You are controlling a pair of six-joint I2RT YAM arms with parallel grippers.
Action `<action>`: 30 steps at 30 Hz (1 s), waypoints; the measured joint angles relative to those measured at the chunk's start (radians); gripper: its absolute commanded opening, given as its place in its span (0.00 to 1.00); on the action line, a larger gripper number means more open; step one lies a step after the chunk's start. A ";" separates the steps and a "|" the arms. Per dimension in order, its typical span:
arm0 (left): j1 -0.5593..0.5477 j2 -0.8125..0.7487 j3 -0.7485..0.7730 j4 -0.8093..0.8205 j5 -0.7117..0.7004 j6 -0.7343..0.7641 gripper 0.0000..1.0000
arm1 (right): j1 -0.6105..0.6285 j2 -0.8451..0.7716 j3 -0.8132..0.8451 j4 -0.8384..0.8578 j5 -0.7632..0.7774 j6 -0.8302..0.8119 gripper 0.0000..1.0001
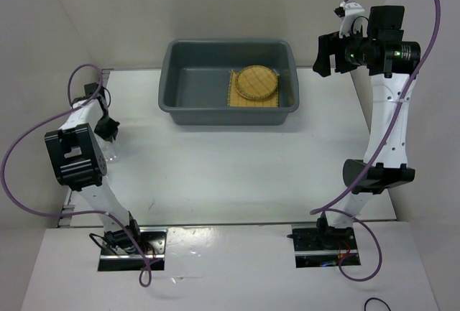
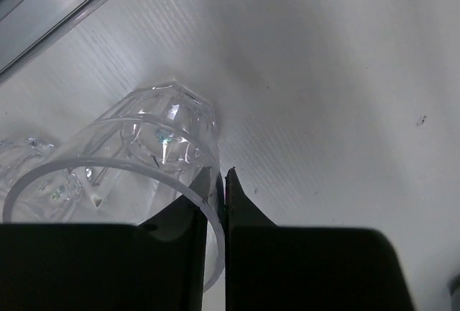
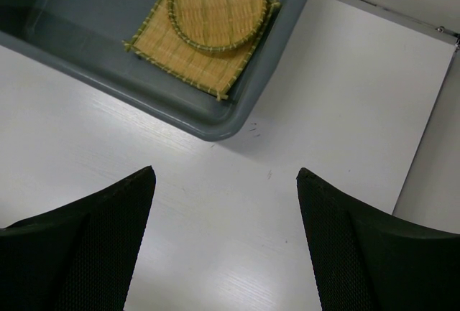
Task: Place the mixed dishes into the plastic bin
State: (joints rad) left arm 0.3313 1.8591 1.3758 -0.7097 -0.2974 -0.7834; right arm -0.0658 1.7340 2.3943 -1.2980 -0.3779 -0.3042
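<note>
The dark grey plastic bin [image 1: 169, 99] stands at the back middle of the table. Inside it a square yellow woven mat [image 1: 237, 99] lies flat with a round woven disc [image 1: 257, 81] on top; both also show in the right wrist view, mat [image 3: 183, 45] and disc [image 3: 215, 2]. My left gripper [image 1: 108, 137] is at the far left edge, shut on the rim of a clear plastic cup [image 2: 144, 146], one finger inside and one outside. A second clear cup [image 2: 21, 149] lies just left of it. My right gripper [image 3: 225, 174] is open and empty, held high beside the bin's right end [image 3: 237, 110].
A metal rail [image 2: 50, 16] runs along the table's left edge, close behind the cups. White walls close in the back and both sides. The bin's left half [image 1: 194, 88] holds nothing.
</note>
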 measured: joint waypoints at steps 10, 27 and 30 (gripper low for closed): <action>0.001 -0.143 0.055 0.266 0.305 -0.051 0.00 | 0.000 0.000 0.000 0.000 -0.001 0.000 0.84; -0.502 0.621 1.455 -0.022 0.564 0.256 0.00 | 0.000 -0.026 -0.053 0.000 0.024 0.000 0.84; -0.582 0.706 1.507 -0.108 0.451 0.296 0.00 | 0.000 -0.051 -0.087 0.000 0.028 -0.001 0.84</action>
State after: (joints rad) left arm -0.2508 2.5649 2.8826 -0.8173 0.1535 -0.4870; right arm -0.0658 1.6833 2.3077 -1.2980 -0.3500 -0.3050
